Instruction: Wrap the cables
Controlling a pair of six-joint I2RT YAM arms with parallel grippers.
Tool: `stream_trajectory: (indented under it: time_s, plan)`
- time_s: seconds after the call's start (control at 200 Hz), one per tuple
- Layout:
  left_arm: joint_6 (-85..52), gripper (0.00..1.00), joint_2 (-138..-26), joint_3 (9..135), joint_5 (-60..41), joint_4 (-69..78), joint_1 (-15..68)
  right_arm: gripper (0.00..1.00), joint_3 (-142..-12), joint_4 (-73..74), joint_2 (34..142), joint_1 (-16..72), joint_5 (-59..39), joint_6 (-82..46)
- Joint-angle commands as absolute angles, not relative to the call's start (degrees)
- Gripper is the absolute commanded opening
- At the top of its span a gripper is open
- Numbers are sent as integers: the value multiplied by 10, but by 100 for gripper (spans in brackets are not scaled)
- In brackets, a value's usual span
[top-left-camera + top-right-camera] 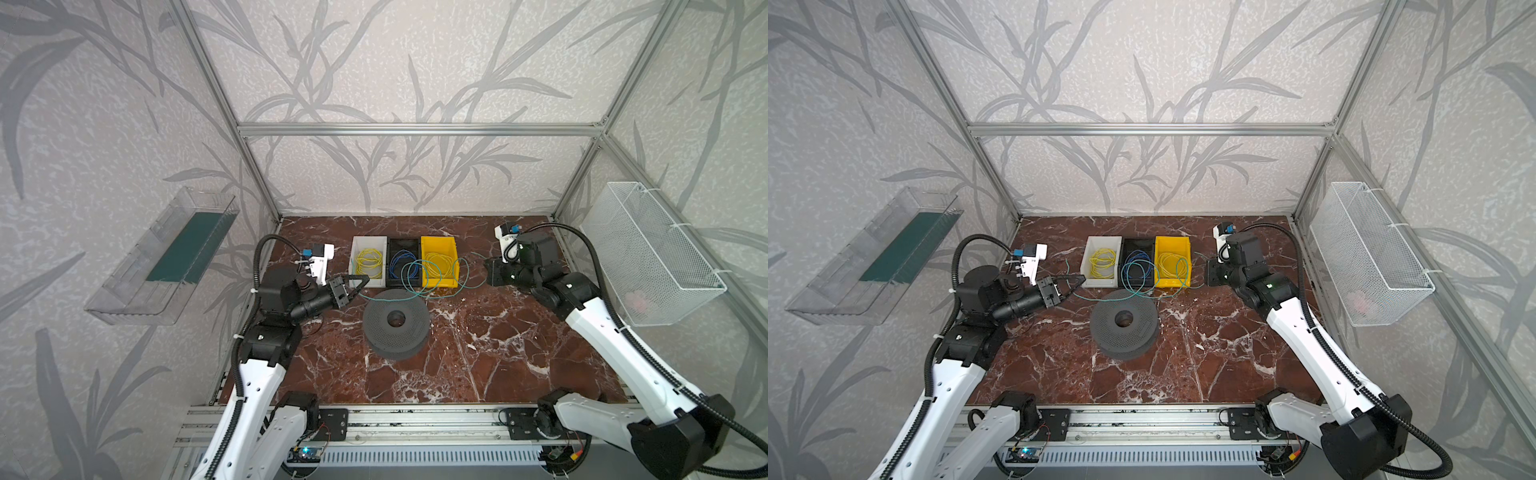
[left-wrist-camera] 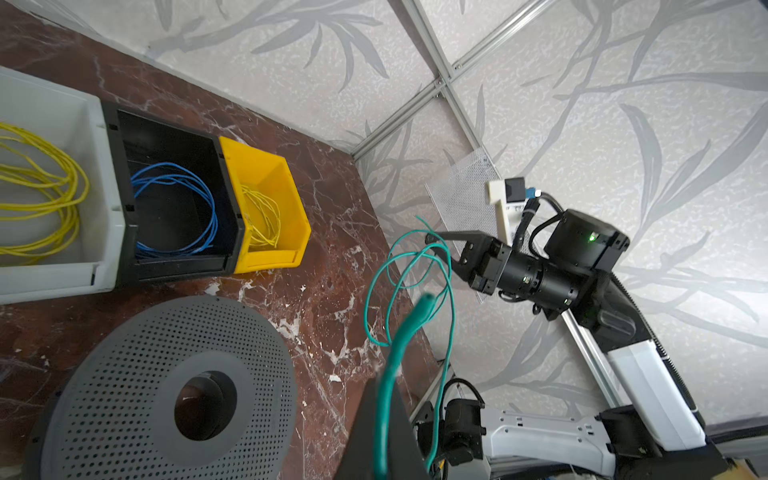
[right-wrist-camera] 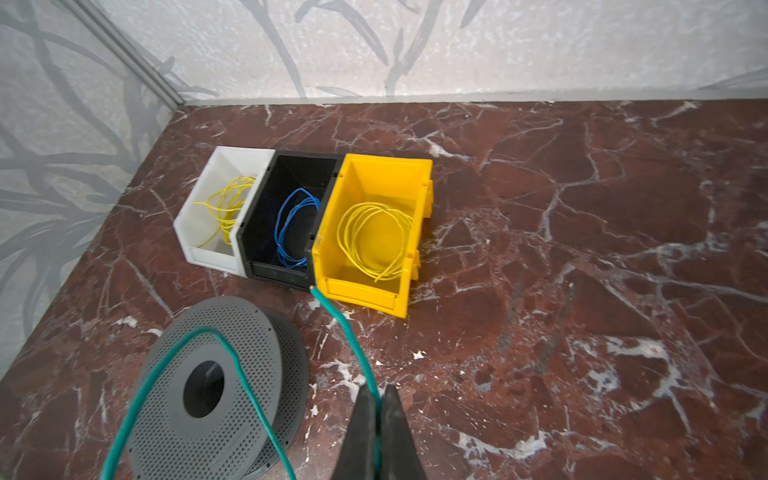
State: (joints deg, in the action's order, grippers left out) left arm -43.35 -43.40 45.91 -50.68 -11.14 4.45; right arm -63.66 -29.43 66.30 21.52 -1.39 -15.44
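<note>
The cable is one thin teal-green wire strung between my two grippers. It springs into loose loops in front of the bins and hangs in the air clear of a grey perforated spool. My left gripper is shut on the wire near one end; in the left wrist view the wire runs out from between the closed fingers. My right gripper is shut on the wire near its other end. In the right wrist view a short length of wire sticks out past that gripper.
Three bins stand in a row behind the spool: a white bin with yellow wire, a black bin with blue wire, and a yellow bin with yellow wire. A wire mesh basket hangs on the right wall, a clear tray on the left.
</note>
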Motion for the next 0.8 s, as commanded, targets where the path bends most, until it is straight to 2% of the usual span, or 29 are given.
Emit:
stream_trajectory:
  time_s: [0.0,0.155,0.21,0.29,0.36,0.44,0.505,0.635,0.795]
  plan:
    - [-491,0,-426,479,-516,-55,18,0,-616,-284,654,187,56,-155]
    - [-630,0,-461,485,-575,102,-8,0,-572,-261,671,152,108,-155]
    - [-652,0,-475,507,-579,114,-18,0,-553,-254,681,134,123,-171]
    - [-642,0,-488,556,-566,60,-46,0,-522,-233,682,107,128,-189]
    - [-592,0,-494,615,-534,-53,-80,0,-493,-210,679,89,142,-198]
    - [-496,0,-509,709,-441,-226,-106,0,-474,-197,691,72,161,-199]
    - [-470,0,-525,766,-361,-302,-130,0,-463,-193,703,52,157,-213]
    - [-570,0,-538,766,-339,-213,-181,0,-437,-177,706,25,152,-227]
    - [-600,0,-568,769,-407,-150,-179,0,-436,-194,685,25,136,-208]
